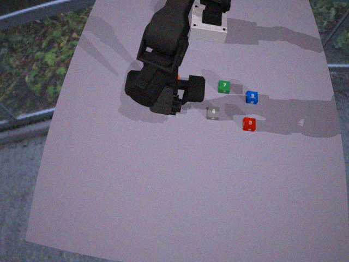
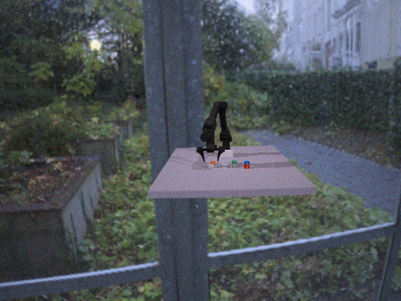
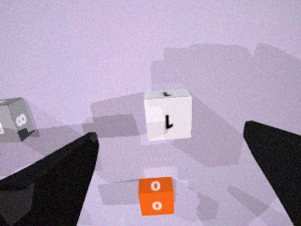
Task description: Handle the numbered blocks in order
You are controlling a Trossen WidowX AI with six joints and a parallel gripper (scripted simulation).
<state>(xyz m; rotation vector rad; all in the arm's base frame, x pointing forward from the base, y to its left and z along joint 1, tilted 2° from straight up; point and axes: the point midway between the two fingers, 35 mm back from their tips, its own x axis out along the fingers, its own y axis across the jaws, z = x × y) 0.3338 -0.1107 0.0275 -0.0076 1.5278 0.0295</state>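
My gripper (image 2: 211, 161) (image 3: 172, 134) is open and empty, its fingers wide apart on either side of the white block in the wrist view, with the tips slightly above the table. The white block (image 3: 167, 118) (image 2: 211, 166) shows 1 and stands on the table. The orange block (image 3: 156, 197) (image 2: 212, 162) (image 1: 178, 77) shows 0. The grey block (image 1: 212, 113) (image 3: 18, 120) shows 8, the red block (image 1: 248, 124) (image 2: 246, 167) 3, the green block (image 1: 223, 87) (image 2: 234, 162) 7, and the blue block (image 1: 251, 97) (image 2: 246, 162) 9. In the top view the arm hides the white block and fingertips.
The arm's pale base (image 1: 208, 34) stands at the back of the table (image 1: 169, 183). The grey block is the nearest to the gripper's side among the four blocks to the right in the top view. Arm shadows cross the table.
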